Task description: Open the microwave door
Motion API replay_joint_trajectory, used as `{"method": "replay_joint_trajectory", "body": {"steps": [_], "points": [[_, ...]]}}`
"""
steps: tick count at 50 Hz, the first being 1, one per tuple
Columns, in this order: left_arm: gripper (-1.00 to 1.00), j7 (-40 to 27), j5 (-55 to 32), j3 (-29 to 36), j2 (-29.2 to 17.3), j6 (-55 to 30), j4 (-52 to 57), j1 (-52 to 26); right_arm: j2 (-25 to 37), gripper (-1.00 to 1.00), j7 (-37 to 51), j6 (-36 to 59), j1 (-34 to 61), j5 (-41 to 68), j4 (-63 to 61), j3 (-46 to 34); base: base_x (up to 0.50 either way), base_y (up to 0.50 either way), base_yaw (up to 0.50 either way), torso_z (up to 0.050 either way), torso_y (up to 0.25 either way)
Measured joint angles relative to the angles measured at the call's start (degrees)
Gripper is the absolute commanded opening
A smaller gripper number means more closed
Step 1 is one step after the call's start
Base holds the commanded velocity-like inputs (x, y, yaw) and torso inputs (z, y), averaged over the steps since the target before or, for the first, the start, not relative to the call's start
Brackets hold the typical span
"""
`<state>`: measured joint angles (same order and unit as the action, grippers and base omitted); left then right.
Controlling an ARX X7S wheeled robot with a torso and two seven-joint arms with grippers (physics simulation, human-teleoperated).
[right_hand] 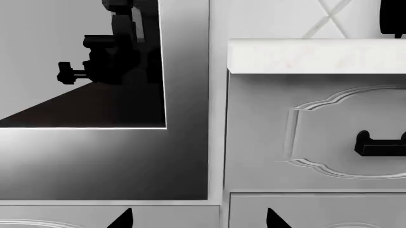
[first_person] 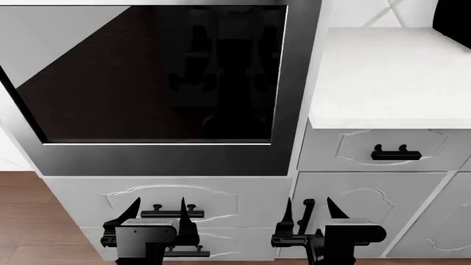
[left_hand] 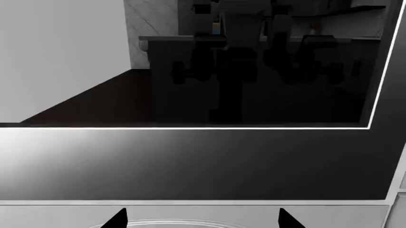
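A large built-in appliance with a dark glass door in a steel frame fills the head view's upper left. No handle or control panel shows on it, so I cannot tell whether it is the microwave. Its glass and frame also fill most of the left wrist view and the left half of the right one. My left gripper hangs open, low in front of the drawer under that appliance, with nothing between its tips. My right gripper is open and empty too, level with the seam between the appliance column and the neighbouring cabinet.
A white countertop sits to the right over drawers with black handles. A black object is cut off at the counter's far right. A drawer handle lies just behind my left gripper. Wood floor shows lower left.
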<state>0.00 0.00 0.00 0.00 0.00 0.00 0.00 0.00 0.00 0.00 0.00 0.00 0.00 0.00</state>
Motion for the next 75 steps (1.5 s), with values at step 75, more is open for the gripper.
{"method": "replay_joint_trajectory", "body": {"steps": [75], "points": [[1.00, -81.08, -128.53, 17.67, -53.43, -77.80, 11.75, -128.24, 64.84, 1.00, 55.86, 60.17, 112.05, 107.47, -29.70, -15.40, 0.07, -0.01, 0.00, 0.028, 0.015]]}}
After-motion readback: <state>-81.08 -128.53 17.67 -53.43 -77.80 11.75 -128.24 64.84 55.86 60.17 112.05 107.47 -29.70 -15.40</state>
